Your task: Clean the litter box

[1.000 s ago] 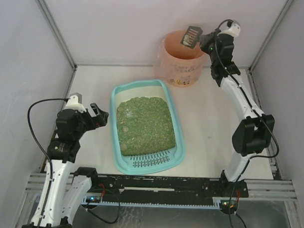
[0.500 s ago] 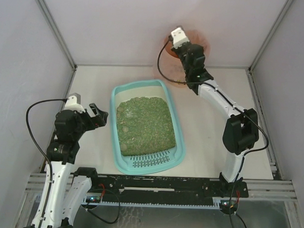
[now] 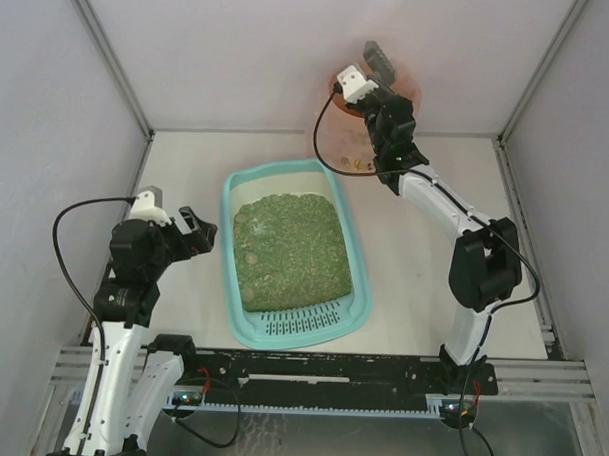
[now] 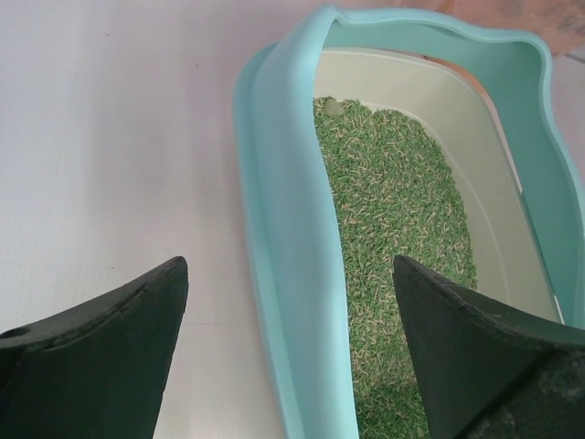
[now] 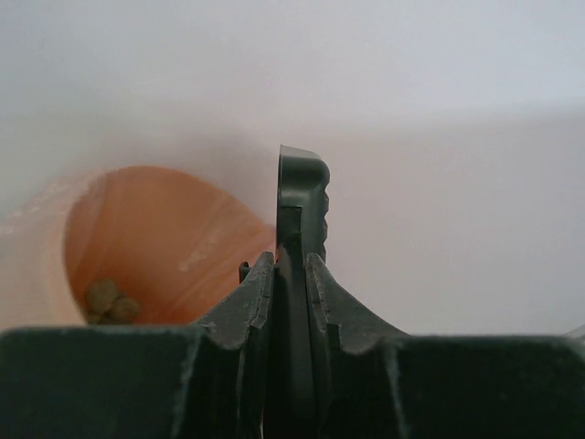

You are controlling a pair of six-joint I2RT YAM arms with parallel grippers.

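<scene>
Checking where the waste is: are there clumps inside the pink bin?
Yes, a few greenish clumps lie inside the bin in the right wrist view.

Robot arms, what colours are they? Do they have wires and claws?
The left arm and right arm are white tubes joined by chunky black joints. A thin black cable loops off each. Each wrist wears a small white camera block. The left claw and right claw have dark, wedge-shaped fingers.
</scene>
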